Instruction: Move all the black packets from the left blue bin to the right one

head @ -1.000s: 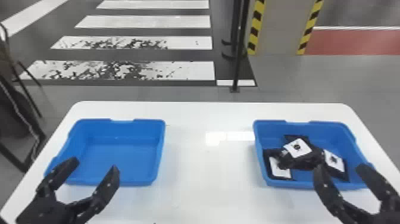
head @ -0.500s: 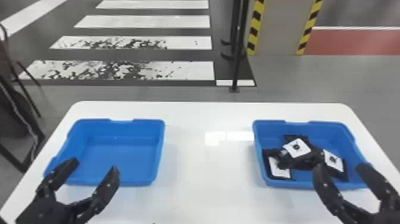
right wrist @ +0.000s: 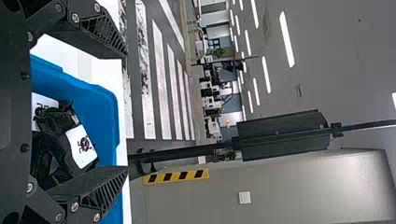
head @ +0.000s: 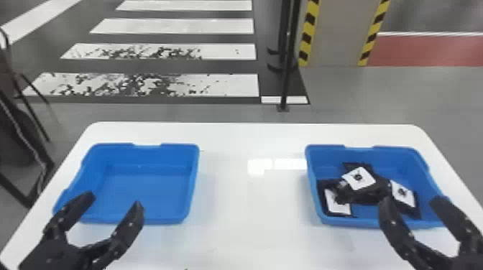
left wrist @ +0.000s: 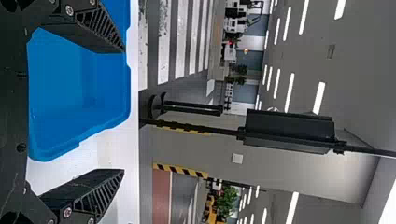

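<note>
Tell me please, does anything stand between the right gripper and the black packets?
Perhaps only the near rim of the right blue bin; nothing else visible stands between the open right gripper and the black packets.

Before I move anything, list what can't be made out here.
Packet count in the right bin, head view: the black packets overlap.
Near right corner of the right bin, head view: right tool covers it.
Near left corner of the left bin, head view: left tool covers it.
Part of the left bin, left wrist view: cut off by the picture's edge.
</note>
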`<state>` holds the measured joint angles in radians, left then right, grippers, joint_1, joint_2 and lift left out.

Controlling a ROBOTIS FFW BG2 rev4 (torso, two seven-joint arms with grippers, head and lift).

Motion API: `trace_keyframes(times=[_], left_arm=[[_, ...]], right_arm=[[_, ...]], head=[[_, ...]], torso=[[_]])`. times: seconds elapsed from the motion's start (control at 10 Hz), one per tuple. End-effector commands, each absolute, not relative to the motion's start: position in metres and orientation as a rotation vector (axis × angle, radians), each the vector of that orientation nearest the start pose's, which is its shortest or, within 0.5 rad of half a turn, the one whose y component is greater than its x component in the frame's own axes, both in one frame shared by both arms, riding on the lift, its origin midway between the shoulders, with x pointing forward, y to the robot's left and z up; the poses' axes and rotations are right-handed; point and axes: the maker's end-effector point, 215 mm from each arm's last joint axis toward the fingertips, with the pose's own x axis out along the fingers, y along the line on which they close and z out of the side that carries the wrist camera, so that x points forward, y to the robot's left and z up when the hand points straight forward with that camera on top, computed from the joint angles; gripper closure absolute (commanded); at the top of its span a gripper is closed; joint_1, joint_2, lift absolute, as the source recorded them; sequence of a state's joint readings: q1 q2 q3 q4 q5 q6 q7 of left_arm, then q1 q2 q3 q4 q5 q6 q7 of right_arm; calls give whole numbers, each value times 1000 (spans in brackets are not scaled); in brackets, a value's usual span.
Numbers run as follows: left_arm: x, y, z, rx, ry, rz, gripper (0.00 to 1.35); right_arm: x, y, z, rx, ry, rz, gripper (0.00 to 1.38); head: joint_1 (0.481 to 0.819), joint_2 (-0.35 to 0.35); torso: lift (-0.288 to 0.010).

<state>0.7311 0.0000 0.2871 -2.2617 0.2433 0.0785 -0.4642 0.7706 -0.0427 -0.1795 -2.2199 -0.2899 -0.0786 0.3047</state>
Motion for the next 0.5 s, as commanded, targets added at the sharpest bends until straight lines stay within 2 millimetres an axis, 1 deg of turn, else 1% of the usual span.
trace_keyframes(times=[0.0, 0.4], left_arm=[[368, 268, -316, -85, 72, -244, 131], [367, 268, -318, -94, 76, -243, 131]], right_arm=[[364, -257, -312, 138, 3, 175, 190], [364, -258, -312, 145, -1, 171, 190]], head=[[695, 17], [695, 16]], torso=[[-140], [-140]])
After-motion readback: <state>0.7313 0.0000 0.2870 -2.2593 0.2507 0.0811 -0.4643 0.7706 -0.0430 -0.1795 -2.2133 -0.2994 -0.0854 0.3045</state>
